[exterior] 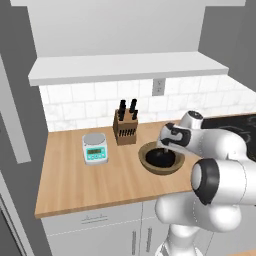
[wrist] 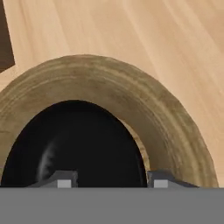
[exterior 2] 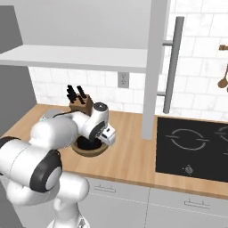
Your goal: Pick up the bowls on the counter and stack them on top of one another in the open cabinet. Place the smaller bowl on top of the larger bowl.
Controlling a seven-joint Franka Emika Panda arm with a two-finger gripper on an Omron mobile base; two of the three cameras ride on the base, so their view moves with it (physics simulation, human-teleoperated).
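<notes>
low over the two bowls, the gripper [wrist: 109,178] points down into the smaller bowl [wrist: 74,144], and in the hand view its two fingertips [wrist: 63,179] rise at either side of the glossy black hollow with a wide gap between them, so the jaws stand spread and grasp nothing. the smaller bowl [exterior: 161,157] sits inside the larger bowl [exterior: 161,160], whose thick wooden rim [wrist: 144,105] curves round it in the hand view. both rest on the desk [exterior: 70,175], about midway between its front and back edges and just right of the knife block [exterior: 125,128], which stands against the white tiled wall with its dark handles upright. in the left base view the white wrist [exterior: 175,136] hangs right above the bowls, covering their far right side. in the right base view the arm hides most of the stack, leaving the near rim of the larger bowl [exterior 2: 91,150] in sight below the hand.

a small kitchen scale [exterior: 95,148] with a round silver plate stands on the desk left of the knife block, well apart from the bowls. above the desk the open cabinet [exterior: 125,67] shows its thick pale shelf board. a wall socket [exterior: 158,86] sits on the tiles under that board. to the right in the right base view a black cooktop [exterior 2: 191,147] is set into the desk, and a long grey bar handle [exterior 2: 171,62] runs upright beside a pale panel.
</notes>
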